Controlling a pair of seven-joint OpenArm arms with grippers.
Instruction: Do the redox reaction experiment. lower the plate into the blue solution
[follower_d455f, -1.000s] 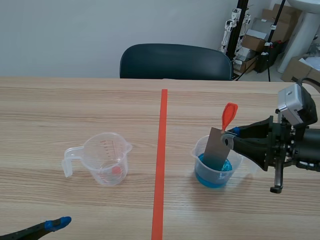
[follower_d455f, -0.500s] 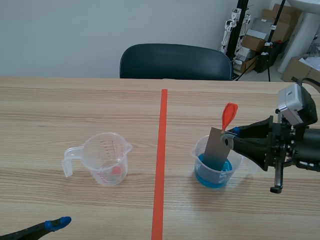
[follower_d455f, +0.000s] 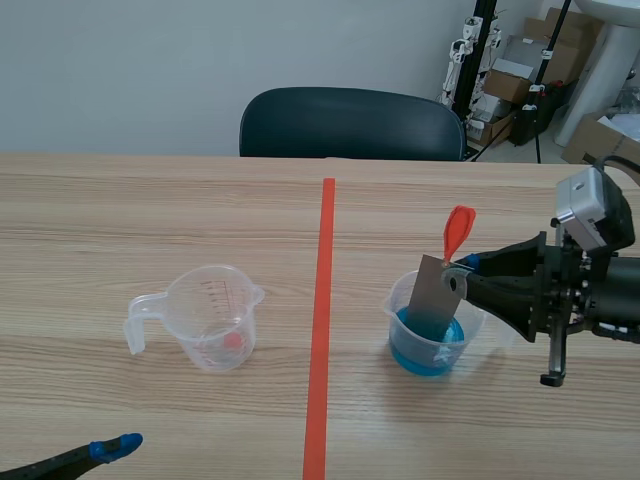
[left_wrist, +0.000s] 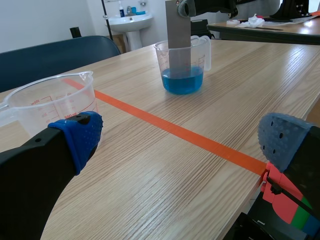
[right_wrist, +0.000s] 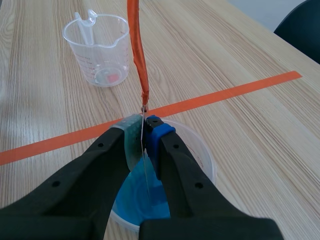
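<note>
The right gripper (right_wrist: 143, 125) stays clamped on the grey plate (follower_d455f: 433, 290) below its red tab (follower_d455f: 459, 230). The plate's lower end reaches the blue solution (follower_d455f: 425, 350) in the clear cup (follower_d455f: 395, 312), as a second ago. The left gripper (left_wrist: 181, 137) rests wide open near the empty measuring cup (follower_d455f: 205, 320).

Grey metal plate (follower_d455f: 436, 295), near upright, orange tab (follower_d455f: 458, 228) on top, lower end dipped in blue solution (follower_d455f: 425, 356) inside clear cup (follower_d455f: 397, 312).

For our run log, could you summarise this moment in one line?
right gripper: shut on plate | plate tip in blue solution | left gripper: open
</note>
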